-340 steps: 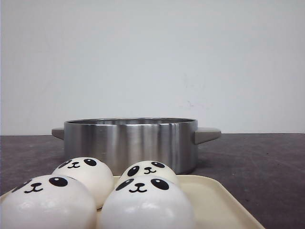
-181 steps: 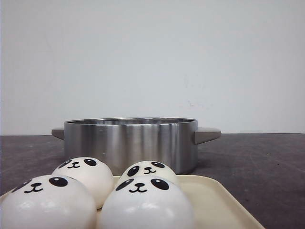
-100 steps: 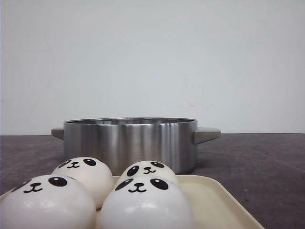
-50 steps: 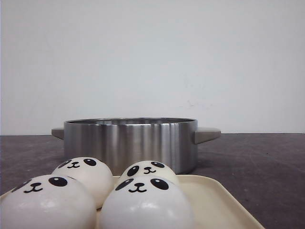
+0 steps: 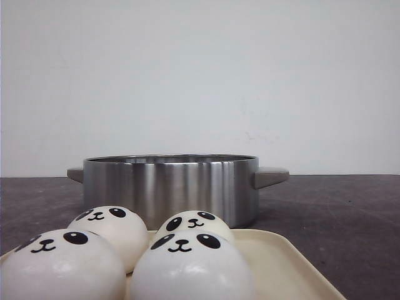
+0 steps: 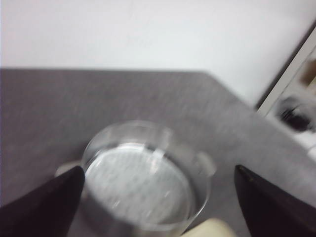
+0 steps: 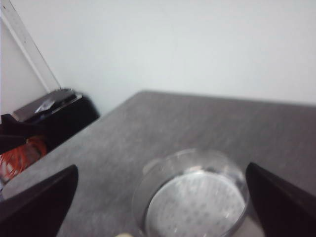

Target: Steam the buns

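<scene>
Steel pot [image 5: 170, 187] holds nothing; I count four buns [image 5: 184, 265] on the tray [image 5: 284, 265] (none loaded). Both grippers' jaws stand apart, holding nothing.

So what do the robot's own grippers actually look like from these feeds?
Little shows. In the left wrist view, the left gripper appears only as two dark, near-black tapered fingers at the frame corners. The right gripper looks the same: dark, pointed fingers. No cables, markings or arm links are visible, and the front view shows no arm.
</scene>
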`<action>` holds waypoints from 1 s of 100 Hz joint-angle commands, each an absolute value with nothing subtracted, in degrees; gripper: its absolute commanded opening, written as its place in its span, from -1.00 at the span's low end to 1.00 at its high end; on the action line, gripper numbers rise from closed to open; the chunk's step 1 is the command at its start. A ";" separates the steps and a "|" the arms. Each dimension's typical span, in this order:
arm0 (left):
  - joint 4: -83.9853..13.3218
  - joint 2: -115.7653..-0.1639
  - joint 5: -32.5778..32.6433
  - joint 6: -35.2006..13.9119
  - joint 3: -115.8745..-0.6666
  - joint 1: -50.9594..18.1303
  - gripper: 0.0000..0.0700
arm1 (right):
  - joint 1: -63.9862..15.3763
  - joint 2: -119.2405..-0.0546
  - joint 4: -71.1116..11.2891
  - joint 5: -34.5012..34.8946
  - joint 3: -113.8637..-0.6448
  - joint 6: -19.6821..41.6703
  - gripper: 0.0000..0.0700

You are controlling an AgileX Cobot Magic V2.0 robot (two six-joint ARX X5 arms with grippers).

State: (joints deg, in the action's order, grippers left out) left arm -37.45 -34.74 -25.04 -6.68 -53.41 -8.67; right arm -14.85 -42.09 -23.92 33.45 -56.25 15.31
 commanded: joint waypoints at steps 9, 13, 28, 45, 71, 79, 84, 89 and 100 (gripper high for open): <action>-40.14 -35.24 -21.12 -3.70 -54.39 -11.20 0.71 | -31.53 -48.69 -24.16 19.84 -57.01 16.14 0.98; -40.34 -35.24 -20.71 -3.62 -54.39 -11.70 0.71 | -36.27 -51.03 -24.36 16.23 -57.01 16.71 0.98; -40.32 -35.20 -20.71 -4.86 -54.39 -14.20 0.71 | -49.52 -61.80 -25.36 5.89 -57.12 25.45 0.98; -40.86 -35.16 -20.53 -5.21 -54.39 -17.58 0.71 | -52.97 -72.84 -28.45 7.57 -58.08 31.18 0.88; -41.10 -35.18 -19.00 -5.17 -54.39 -22.28 0.70 | -53.32 -86.96 -37.89 7.46 -64.27 27.81 0.74; -41.17 -35.18 -18.68 -5.17 -54.39 -23.03 0.70 | -53.06 -91.05 -39.22 7.49 -66.02 27.03 0.74; -41.23 -35.18 -18.22 -5.17 -54.39 -23.42 0.70 | -52.73 -93.47 -40.18 7.46 -66.74 26.46 0.74; -41.34 -35.18 -18.00 -5.19 -54.39 -23.77 0.70 | -52.29 -95.85 -41.23 7.44 -67.31 26.35 0.74; -41.98 -35.18 -18.00 -5.17 -54.39 -24.36 0.70 | -51.05 -99.94 -42.09 7.42 -67.61 26.33 0.74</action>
